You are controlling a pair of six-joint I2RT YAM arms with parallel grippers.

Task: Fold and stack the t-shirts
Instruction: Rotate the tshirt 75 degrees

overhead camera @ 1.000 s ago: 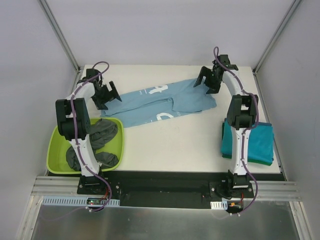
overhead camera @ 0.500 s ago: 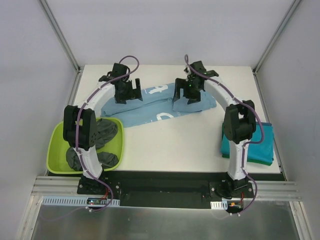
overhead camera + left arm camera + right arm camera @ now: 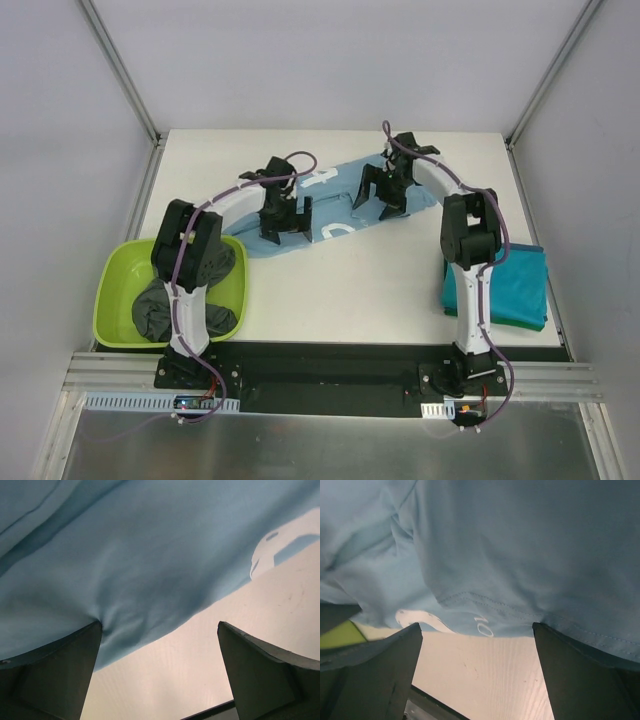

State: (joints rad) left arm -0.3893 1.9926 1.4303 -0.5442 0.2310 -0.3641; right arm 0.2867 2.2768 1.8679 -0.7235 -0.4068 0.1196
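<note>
Dark grey t-shirts (image 3: 158,308) fill green tub (image 3: 101,305) left of left claw (image 3: 287,226); left claw and right claw (image 3: 377,200) rest spread on light blue t-shirt (image 3: 335,204).

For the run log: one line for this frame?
left gripper: open over light blue t-shirt | right gripper: open over it | teal t-shirt: folded

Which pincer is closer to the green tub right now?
Left. The left pincer is over the light blue shirt, just past the far right corner of the tub; the right pincer is farther right along the same shirt.
</note>
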